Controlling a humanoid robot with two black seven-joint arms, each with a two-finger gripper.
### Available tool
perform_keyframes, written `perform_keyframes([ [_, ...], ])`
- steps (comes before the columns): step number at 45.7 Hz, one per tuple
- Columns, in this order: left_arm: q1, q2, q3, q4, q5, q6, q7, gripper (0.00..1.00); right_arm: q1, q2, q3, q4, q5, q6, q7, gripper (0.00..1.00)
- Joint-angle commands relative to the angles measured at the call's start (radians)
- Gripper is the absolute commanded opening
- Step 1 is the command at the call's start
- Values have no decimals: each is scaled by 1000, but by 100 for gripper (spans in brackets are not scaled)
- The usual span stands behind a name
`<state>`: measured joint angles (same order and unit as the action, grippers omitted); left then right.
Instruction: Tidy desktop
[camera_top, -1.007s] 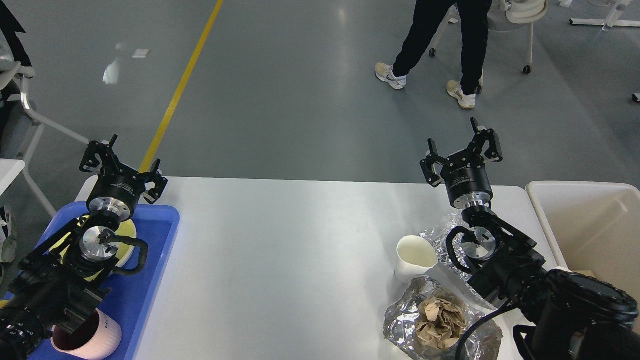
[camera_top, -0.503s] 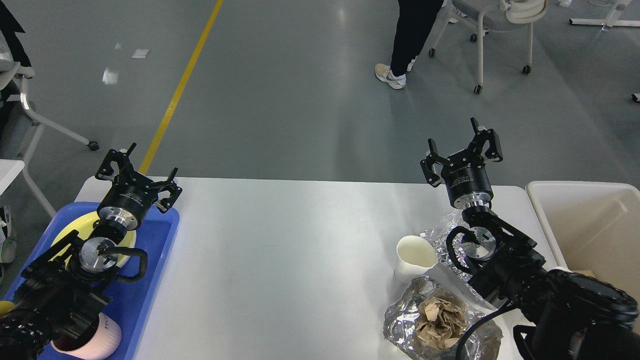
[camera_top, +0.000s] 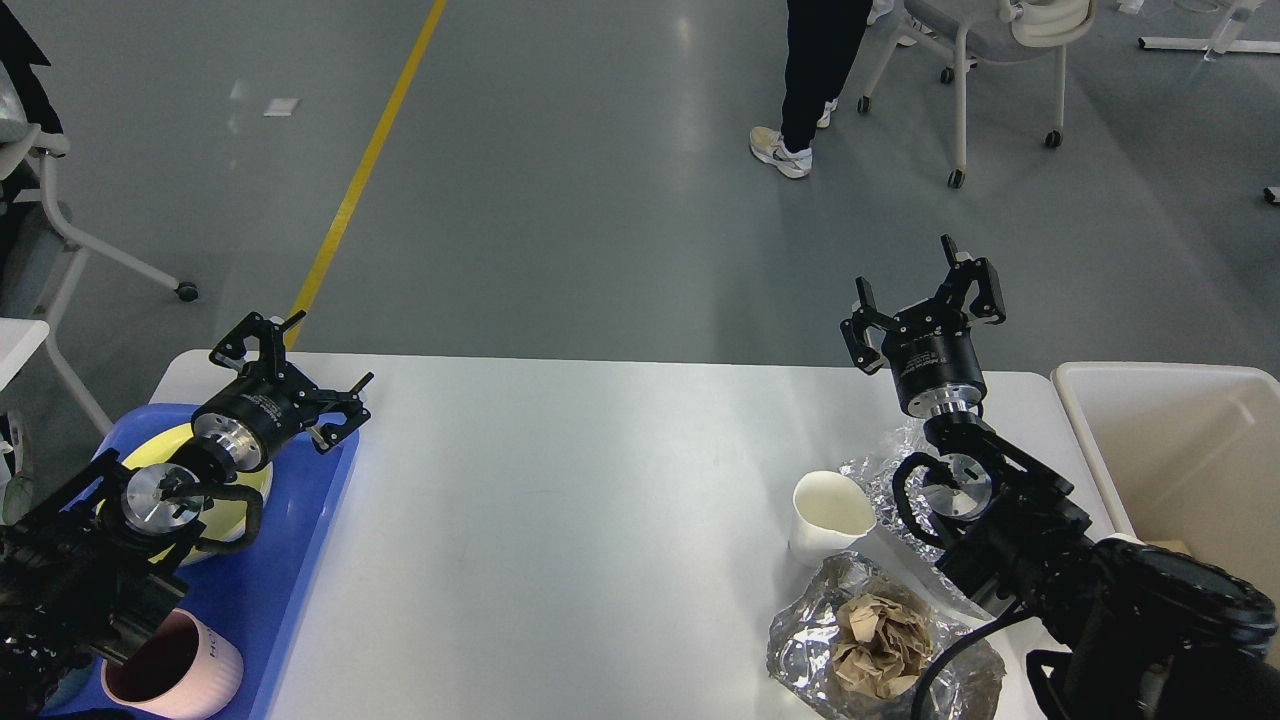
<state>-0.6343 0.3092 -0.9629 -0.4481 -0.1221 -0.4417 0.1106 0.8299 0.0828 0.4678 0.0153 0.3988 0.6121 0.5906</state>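
The white desktop (camera_top: 560, 500) fills the middle of the head view. My left gripper (camera_top: 296, 362) is open and empty, over the far right corner of the blue tray (camera_top: 285, 570). My right gripper (camera_top: 925, 295) is open and empty, raised over the desktop's far right edge. A white paper cup (camera_top: 828, 515) stands right of centre. Crumpled foil holding brown paper (camera_top: 880, 640) lies at the front right, partly hidden by my right arm. More foil (camera_top: 880, 465) lies behind the cup, under the arm.
The tray holds a yellow plate (camera_top: 235, 480) and a pink cup (camera_top: 180, 675), both partly hidden by my left arm. A cream-white bin (camera_top: 1180, 450) stands off the right end. A person's legs (camera_top: 815, 80) and chairs stand on the floor beyond.
My left gripper has moved slightly right and down, over the tray's far right corner. The right arm has not moved. The person behind has walked on.
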Motion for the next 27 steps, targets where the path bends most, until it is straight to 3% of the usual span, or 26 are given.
perform_keyframes([
  [1, 1, -12, -7, 3, -10, 0, -2, 100, 0, 0, 0, 0, 0, 0, 0, 100],
  [27, 2, -16, -8, 2, -10, -3, -11, 100, 0, 0, 0, 0, 0, 0, 0, 100],
])
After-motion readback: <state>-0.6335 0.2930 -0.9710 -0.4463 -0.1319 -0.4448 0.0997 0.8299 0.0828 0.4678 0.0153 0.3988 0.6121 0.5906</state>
